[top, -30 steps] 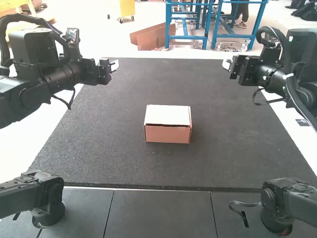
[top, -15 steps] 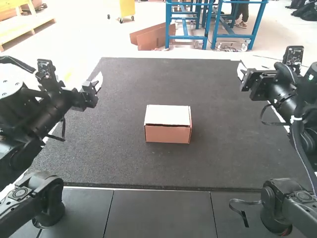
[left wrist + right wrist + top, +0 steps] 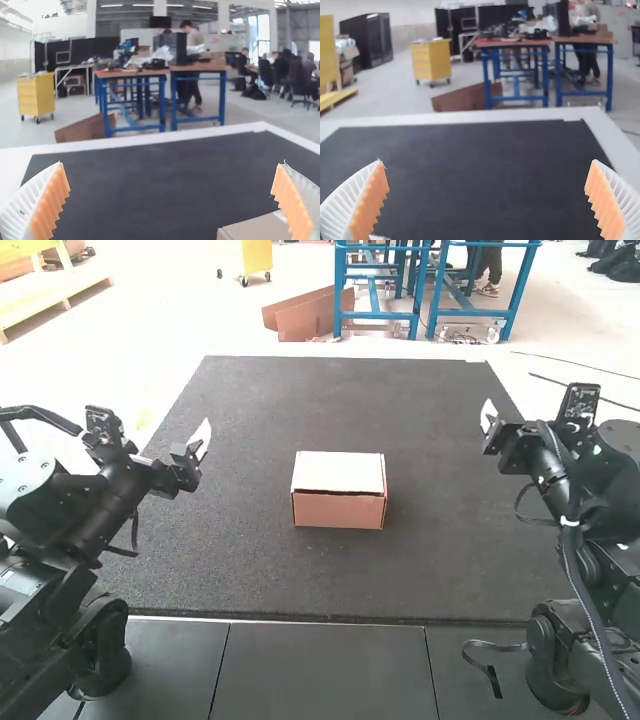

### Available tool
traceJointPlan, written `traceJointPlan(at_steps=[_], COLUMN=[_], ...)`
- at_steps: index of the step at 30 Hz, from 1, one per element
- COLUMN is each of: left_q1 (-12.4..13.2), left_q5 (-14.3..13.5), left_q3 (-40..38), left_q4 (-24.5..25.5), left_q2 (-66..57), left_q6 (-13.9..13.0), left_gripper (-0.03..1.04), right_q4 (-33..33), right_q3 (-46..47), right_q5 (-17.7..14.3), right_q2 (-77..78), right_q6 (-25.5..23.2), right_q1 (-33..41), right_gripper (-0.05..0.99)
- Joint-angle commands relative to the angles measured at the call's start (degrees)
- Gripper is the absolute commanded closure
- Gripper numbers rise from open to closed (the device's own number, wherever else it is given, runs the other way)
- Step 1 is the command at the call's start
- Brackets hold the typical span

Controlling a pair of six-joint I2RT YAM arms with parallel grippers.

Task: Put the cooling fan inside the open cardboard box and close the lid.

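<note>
A small cardboard box (image 3: 338, 488) sits in the middle of the black mat (image 3: 400, 400) with its white lid down flat. My left gripper (image 3: 195, 455) hovers open over the mat's left edge, well to the left of the box, with nothing between its fingers. In the left wrist view its white ribbed fingers (image 3: 37, 210) stand wide apart and a corner of the box (image 3: 250, 232) shows by one of them. My right gripper (image 3: 492, 425) hangs open at the mat's right edge, far from the box. The right wrist view has its orange pads (image 3: 369, 202) spread over bare mat.
The mat is bordered by white table surface on both sides. The arm bases stand at the front left (image 3: 85, 635) and front right (image 3: 575, 650) on dark panels.
Both arms have pulled back from the far side of the mat toward their bases and lowered. The box has not moved.
</note>
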State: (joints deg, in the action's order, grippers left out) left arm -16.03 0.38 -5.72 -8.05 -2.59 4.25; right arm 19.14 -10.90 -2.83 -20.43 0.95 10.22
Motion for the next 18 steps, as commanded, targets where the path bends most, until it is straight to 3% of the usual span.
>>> traceJointPlan(at_steps=[1, 4, 6, 12, 18], left_q1=[-0.14, 0.12, 0.3, 0.65, 0.65], left_q5=[1.73, 1.73, 1.64, 0.67, -0.65], left_q3=[-0.26, 1.06, 2.02, 5.8, 5.8], left_q4=[0.23, 0.06, 0.14, -1.44, 2.34], left_q2=[0.83, 1.62, 2.59, 2.59, 2.68], left_q6=[-1.61, -4.43, -4.43, -1.26, 0.58], left_gripper=[0.06, 0.06, 0.06, 0.06, 0.05], right_q4=[-0.06, -0.15, -0.15, 0.55, -0.68], right_q3=[0.61, 2.37, 3.95, 8.17, 10.72], right_q5=[0.37, 1.6, 2.04, 3.36, 3.45], right_q2=[0.91, 2.23, 3.11, 5.13, 7.15], right_q6=[2.3, 4.41, 4.67, 4.85, 2.13], right_q1=[-0.73, -0.64, -0.46, -0.29, -0.37], right_gripper=[0.03, 0.03, 0.03, 0.03, 0.03])
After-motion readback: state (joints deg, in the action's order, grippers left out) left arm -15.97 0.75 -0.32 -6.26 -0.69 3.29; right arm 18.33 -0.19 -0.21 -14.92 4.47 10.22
